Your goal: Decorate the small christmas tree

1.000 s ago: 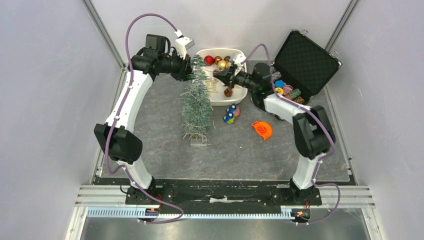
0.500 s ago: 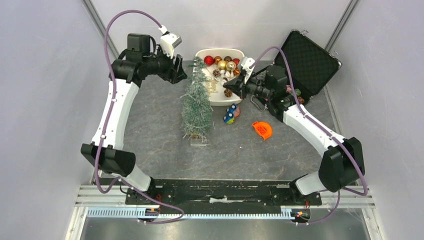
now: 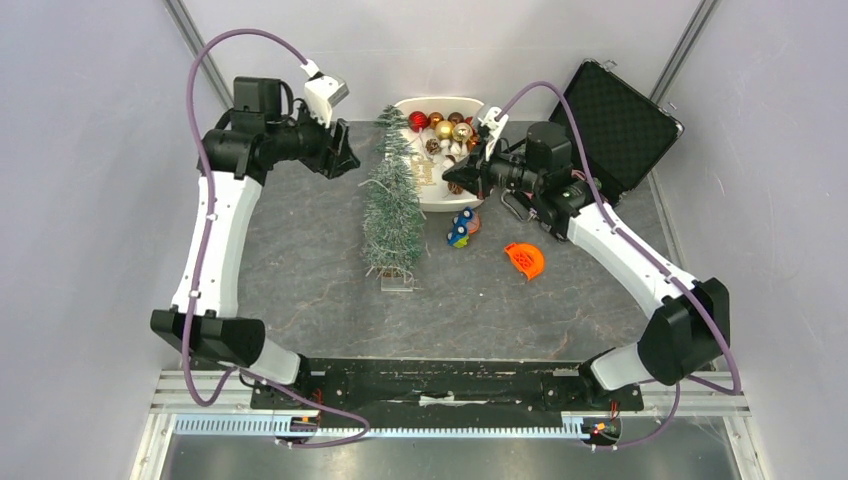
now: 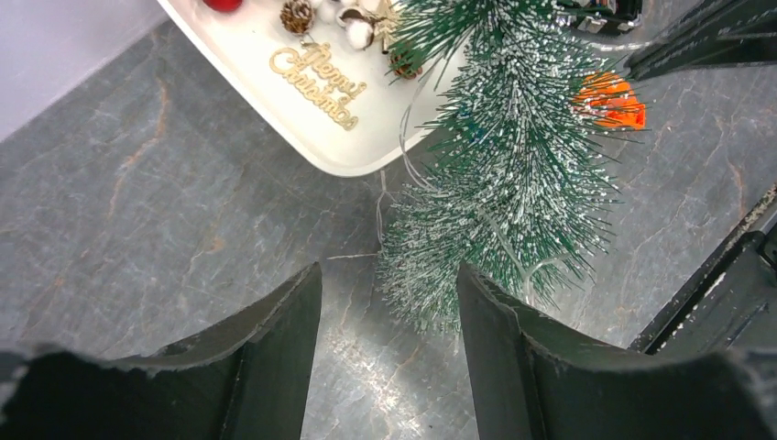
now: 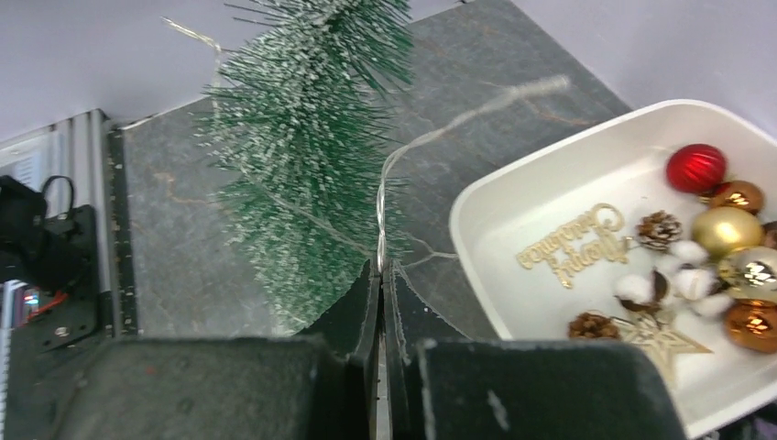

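Two robot hands flank the small christmas tree (image 3: pixel 392 205), upright on the grey surface (image 3: pixel 300 270) just beside a white tray (image 5: pixel 513 197) of ornaments (image 5: pixel 694 170). At the tree's upper left, the left hand (image 3: pixel 347 160) hangs empty, fingers spread. The right hand (image 5: pixel 381 268), pressed together, pinches a thin wire (image 5: pixel 527 90) trailing past the branches.
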You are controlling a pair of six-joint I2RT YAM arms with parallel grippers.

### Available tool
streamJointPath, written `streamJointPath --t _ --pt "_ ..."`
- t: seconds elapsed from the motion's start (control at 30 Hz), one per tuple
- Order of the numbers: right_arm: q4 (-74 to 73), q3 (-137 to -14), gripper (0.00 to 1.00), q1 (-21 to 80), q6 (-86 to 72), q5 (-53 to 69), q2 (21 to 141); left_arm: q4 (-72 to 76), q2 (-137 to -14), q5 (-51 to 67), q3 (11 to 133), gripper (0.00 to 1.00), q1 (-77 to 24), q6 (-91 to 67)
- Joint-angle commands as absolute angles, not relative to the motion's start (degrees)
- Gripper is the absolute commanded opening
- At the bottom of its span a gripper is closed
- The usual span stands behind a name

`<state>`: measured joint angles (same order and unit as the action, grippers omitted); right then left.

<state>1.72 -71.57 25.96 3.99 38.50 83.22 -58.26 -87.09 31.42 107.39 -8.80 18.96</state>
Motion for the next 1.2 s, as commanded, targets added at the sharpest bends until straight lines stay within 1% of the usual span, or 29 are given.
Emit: streamJointPath --t 0.0,0.27,0.37,0.47,0.6,0.67,0.77,0.93,0.97,1.0,1.07,1.1,1.13,1.17 --pt "2.1 -72.7 0.0 29.4 -1.1 40.1 78.5 -58.5 -79.4 33.3 106.8 0.62 -8.0 21.0" --pt "12.0 -68.7 0.0 35.2 -12.0 41.3 73.4 -63.9 -73.5 45.8 105.6 0.6 -8.4 20.4" --pt "22.0 -65.0 0.0 37.7 -19.5 40.6 72.9 -66.5 -73.1 49.5 104.6 0.59 -9.9 22.0" --pt "34.8 -61.5 0.0 41.0 -28.1 38.1 74.2 -67.9 -73.1 48.5 103.1 0.63 -15.2 24.0" --pt "39.6 -60.1 0.0 43.4 -30.8 31.5 75.2 -67.4 -72.4 45.0 99.2 0.7 -22.8 27.2" --pt "42.7 -58.7 0.0 44.0 -32.1 28.9 75.0 -65.4 -71.4 43.4 96.9 0.72 -24.1 27.8" --pt "46.2 -56.8 0.0 45.1 -33.5 26.1 74.8 -61.6 -69.4 42.7 93.1 0.74 -24.1 29.5" --pt "47.7 -56.6 0.0 45.9 -34.1 23.9 76.0 -60.2 -69.4 45.8 90.2 0.73 -24.8 30.3" --pt "48.0 -56.7 0.0 46.0 -34.3 24.1 76.2 -59.8 -69.7 45.8 89.7 0.7 -24.9 29.9" --pt "48.1 -56.8 0.0 46.2 -34.4 24.0 76.4 -59.6 -69.9 45.6 89.5 0.62 -25.0 29.8" --pt "48.0 -56.8 0.0 46.3 -34.2 24.0 76.6 -59.4 -69.9 45.5 89.5 0.31 -25.0 29.5" --pt "47.8 -56.7 0.0 46.3 -34.0 24.0 76.6 -59.4 -69.5 45.5 89.5 0.11 -25.0 29.4" --pt "47.4 -56.6 0.0 46.3 -33.6 23.8 76.5 -59.3 -69.1 45.2 89.4 0.03 -25.0 29.3" --pt "46.8 -56.5 0.0 46.3 -33.1 23.5 76.4 -58.8 -68.4 44.5 89.1 0.02 -25.0 28.7"
